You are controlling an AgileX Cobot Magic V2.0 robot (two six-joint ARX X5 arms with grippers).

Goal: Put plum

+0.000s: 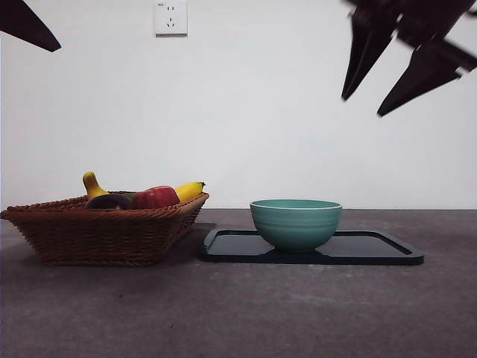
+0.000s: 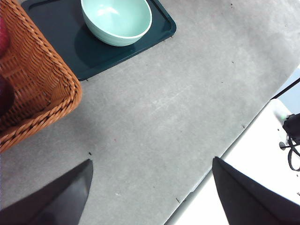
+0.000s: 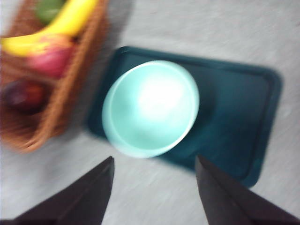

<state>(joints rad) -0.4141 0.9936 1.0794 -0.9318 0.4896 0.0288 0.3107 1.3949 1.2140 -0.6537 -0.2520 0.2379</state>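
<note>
The plum [image 1: 109,201], very dark and glossy, lies in the woven basket [image 1: 104,231] at the left, beside a red apple [image 1: 156,198]. The right wrist view shows the plum [image 3: 24,95] blurred, in the basket's corner. My right gripper [image 1: 364,104] hangs open high at the upper right, above the teal bowl [image 1: 296,222]; in its own view the gripper [image 3: 154,161] sits over the bowl [image 3: 151,108]. My left gripper [image 2: 152,164] is open over bare table near the basket [image 2: 33,93], showing only as a black tip [image 1: 28,26] at the top left.
The bowl stands on a dark tray [image 1: 373,250] right of the basket. A banana [image 1: 188,191] and a green fruit [image 1: 92,186] also lie in the basket. The table's edge [image 2: 234,145] runs close to the left gripper.
</note>
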